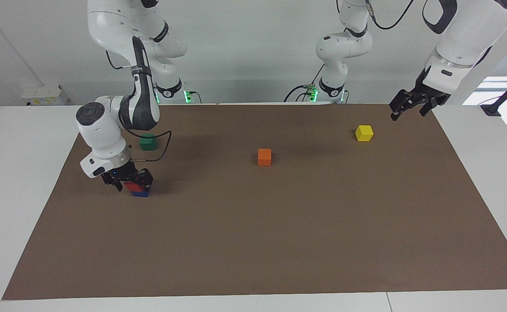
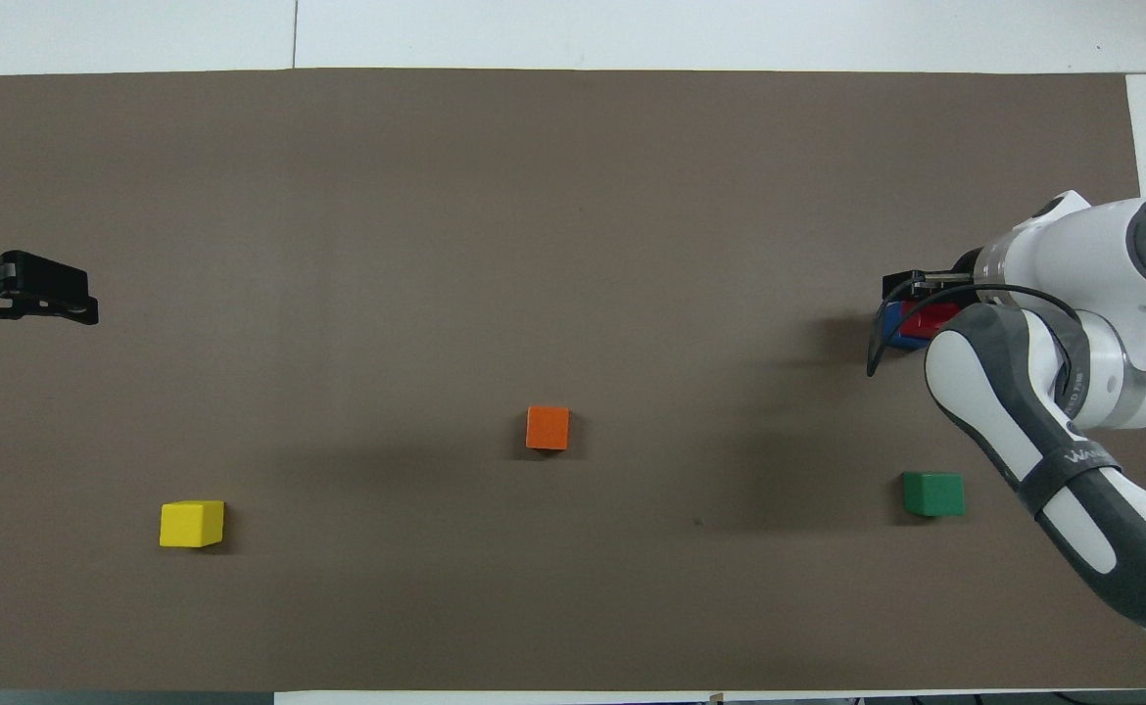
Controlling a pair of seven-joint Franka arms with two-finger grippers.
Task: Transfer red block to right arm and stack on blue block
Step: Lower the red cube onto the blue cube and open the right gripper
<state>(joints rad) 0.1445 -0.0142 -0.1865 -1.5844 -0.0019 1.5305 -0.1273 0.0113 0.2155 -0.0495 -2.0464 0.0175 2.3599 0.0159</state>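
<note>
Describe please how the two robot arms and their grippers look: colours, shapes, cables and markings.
Both arms are glossy white with rounded jointed segments and dark grey or black panels. The right arm has a silver wrist ring, a thin black cable looping beside it, and grey lettering on a dark band. Its black two-finger gripper shows a small blue light at its base. The left arm ends in a black two-finger gripper with no visible light.

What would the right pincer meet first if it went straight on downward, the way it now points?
The right pincer points down around the red block, which sits on the blue block. Going straight down, it would probably meet the red block's top first, though its exact height is unclear.
</note>
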